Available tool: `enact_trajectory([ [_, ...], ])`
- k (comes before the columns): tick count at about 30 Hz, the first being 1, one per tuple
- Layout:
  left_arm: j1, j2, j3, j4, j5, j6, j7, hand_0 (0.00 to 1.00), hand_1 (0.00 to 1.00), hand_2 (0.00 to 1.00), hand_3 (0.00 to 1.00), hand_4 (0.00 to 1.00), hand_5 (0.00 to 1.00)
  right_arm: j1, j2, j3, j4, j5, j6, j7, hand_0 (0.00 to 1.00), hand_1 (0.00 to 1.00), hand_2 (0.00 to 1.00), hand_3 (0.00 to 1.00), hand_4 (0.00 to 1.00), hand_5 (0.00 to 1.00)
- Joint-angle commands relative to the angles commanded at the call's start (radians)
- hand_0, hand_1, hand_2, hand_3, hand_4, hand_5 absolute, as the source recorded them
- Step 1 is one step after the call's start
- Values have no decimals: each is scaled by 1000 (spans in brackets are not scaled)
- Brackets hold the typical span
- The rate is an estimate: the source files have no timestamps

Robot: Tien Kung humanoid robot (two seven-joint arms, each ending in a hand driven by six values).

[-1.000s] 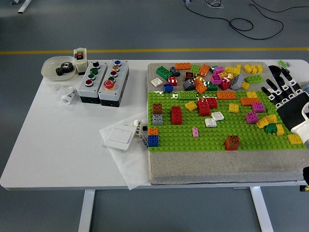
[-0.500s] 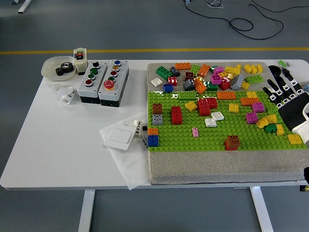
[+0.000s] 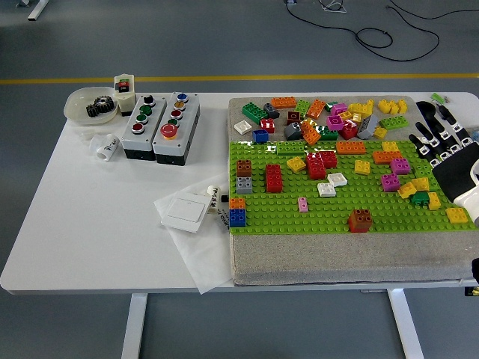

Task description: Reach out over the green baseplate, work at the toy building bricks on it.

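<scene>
White table (image 3: 90,217): green baseplate (image 3: 299,217) beside spread right-hand fingers (image 3: 430,138).

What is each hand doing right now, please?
Left hand: not in view.
Right hand: open, fingers spread, holding nothing, over the right edge of the baseplate.

One camera sits high on the near side, looking forward and down over the white table (image 3: 90,224), whose near edge runs along the bottom; grey floor (image 3: 224,37) fills the top. No second view.
</scene>
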Motion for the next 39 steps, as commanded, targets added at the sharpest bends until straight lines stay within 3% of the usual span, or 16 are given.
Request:
enact_trajectory([
  [39, 5, 1, 13, 0, -12, 1, -1, 766, 813, 859, 768, 787, 699, 3, -3, -16, 9, -2, -4, 0, 891, 818, 859, 878, 998, 985],
])
